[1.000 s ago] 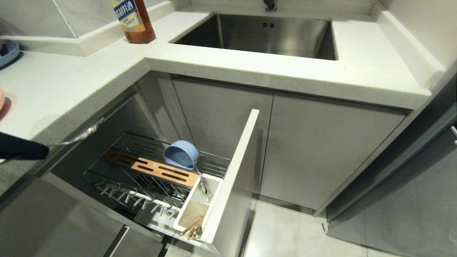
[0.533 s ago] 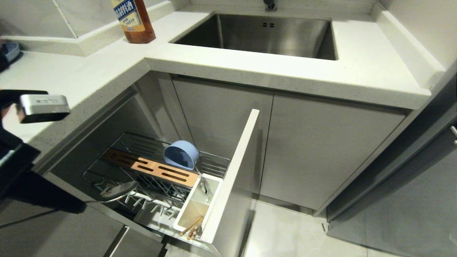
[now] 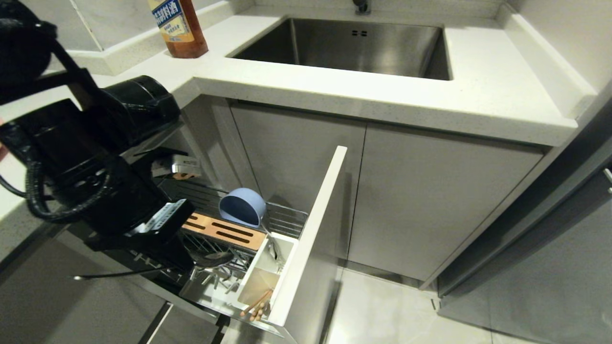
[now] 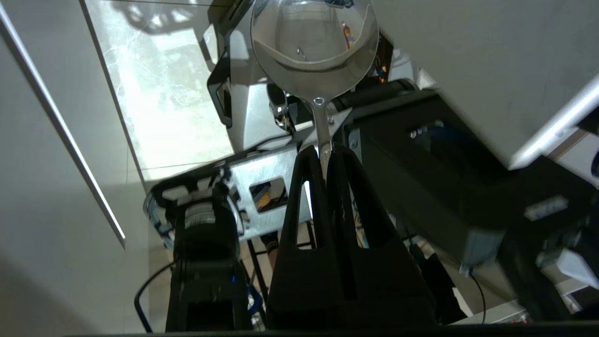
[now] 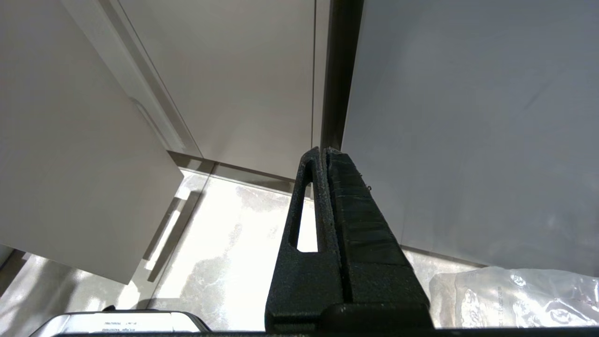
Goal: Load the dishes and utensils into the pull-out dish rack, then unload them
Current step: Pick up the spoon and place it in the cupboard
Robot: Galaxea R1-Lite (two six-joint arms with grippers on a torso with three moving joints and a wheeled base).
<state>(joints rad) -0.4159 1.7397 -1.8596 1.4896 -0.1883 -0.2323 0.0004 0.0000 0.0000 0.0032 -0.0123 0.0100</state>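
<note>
Gripping the spoon (image 4: 314,51) by its handle, your left end effector (image 4: 323,157) sits at lower left of the head frame; the white utensil cup (image 3: 281,246) lies to its right, holding chopsticks (image 3: 256,305). The blue bowl (image 3: 243,206) rests in the dish rack (image 3: 287,217). Your right end effector (image 5: 323,152), pinched closed and empty, is parked.

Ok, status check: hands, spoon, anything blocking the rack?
Left hand shut on spoon, low over the rack. Right hand shut, empty, parked. Blue bowl and chopsticks loaded. No obstruction seen.
</note>
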